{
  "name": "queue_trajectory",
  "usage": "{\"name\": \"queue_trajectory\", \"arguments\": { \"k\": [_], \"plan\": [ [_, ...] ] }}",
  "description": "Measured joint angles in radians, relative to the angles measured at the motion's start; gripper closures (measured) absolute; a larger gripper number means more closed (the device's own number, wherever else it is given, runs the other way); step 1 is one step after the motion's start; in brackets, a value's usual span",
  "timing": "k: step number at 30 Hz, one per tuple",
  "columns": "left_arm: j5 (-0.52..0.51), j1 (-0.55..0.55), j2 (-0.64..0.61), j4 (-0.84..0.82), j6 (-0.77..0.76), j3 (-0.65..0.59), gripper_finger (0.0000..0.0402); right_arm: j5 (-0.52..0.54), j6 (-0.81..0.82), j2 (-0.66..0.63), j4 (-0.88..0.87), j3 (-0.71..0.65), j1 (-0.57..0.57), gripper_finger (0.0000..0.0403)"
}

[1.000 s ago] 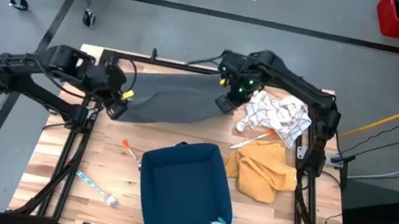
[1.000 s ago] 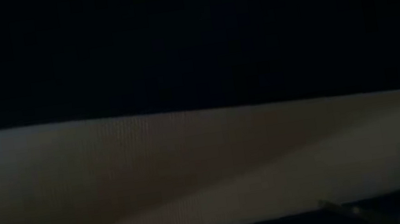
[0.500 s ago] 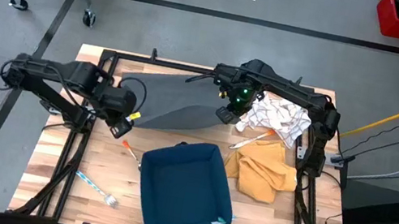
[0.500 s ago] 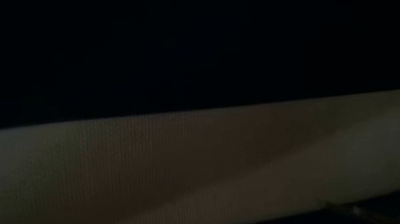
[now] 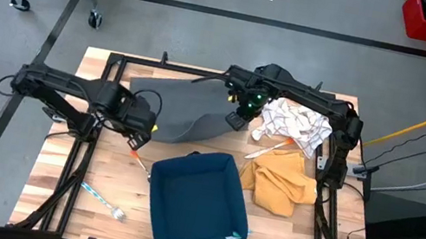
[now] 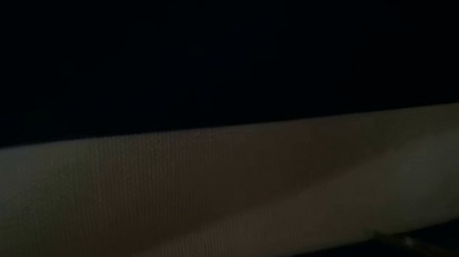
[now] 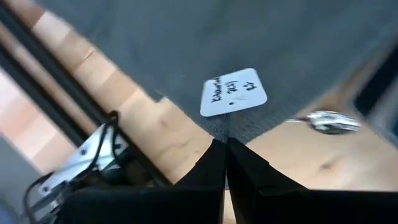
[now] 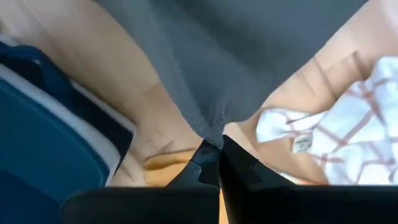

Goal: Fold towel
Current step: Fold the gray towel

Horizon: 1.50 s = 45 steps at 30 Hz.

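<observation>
Grey towel (image 7: 249, 37), white handwritten tag (image 7: 233, 92), writing unreadable

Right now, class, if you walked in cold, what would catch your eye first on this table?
Most striking is the grey towel stretched across the far half of the table, pinched at one corner by the left hand and at another by the right hand. In front sits a deep blue bin, with a mustard cloth beside it.
</observation>
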Motion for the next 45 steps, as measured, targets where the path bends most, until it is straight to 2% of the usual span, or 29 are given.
{"name": "queue_trajectory", "arguments": {
  "k": [5,11,15,21,24,35,41,45],
  "plan": [
    [-0.096,0.015,-0.002,-0.001,-0.023,-0.102,0.0401,0.081,-0.039,0.0,0.069,-0.026,-0.013,0.0402],
    [-0.183,0.054,-0.002,0.003,-0.031,-0.173,0.0401,0.081,-0.04,0.002,0.189,-0.105,-0.081,0.0402],
    [-0.281,0.089,-0.002,0.022,-0.031,-0.205,0.0402,0.08,-0.039,0.002,0.245,-0.141,-0.132,0.0402],
    [-0.388,0.166,-0.002,0.03,-0.047,-0.257,0.0401,0.08,-0.038,0.002,0.351,-0.184,-0.191,0.0402],
    [-0.431,0.208,-0.002,0.083,-0.044,-0.289,0.0401,0.08,-0.038,0.002,0.401,-0.191,-0.218,0.0402],
    [-0.475,0.383,-0.002,0.37,0.139,-0.39,0.0401,0.079,-0.038,0.019,0.44,-0.195,-0.28,0.0402],
    [-0.481,0.48,-0.002,0.451,0.163,-0.428,0.0401,0.081,-0.038,0.064,0.472,-0.195,-0.282,0.04],
    [-0.481,0.522,-0.002,0.502,0.164,-0.462,0.0401,0.09,-0.038,0.1,0.488,-0.195,-0.282,0.0381]
  ]
}}
